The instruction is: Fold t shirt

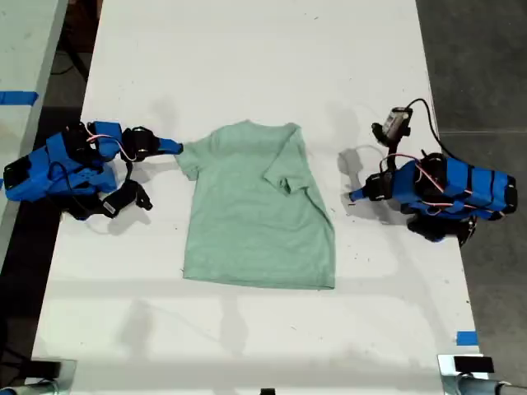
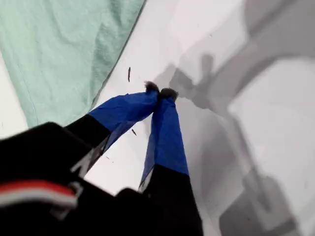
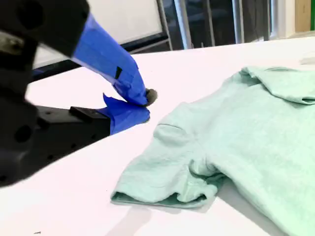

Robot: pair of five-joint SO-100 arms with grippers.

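The pale mint-green t shirt lies flat in the middle of the white table. Its sleeve on the exterior view's right is folded in over the body; the other sleeve lies spread out. My first gripper rests on the table a short way off the shirt's edge on the exterior view's right. It is shut and empty, with the t shirt beside it. My second gripper is shut with nothing in it, its tips just off the spread sleeve of the t shirt.
A small black camera on a cable stands above the arm on the exterior view's right. Blue tape marks sit near the table's front corner on that side. Metal clamps grip the front edge. Dark floor lies beyond both sides.
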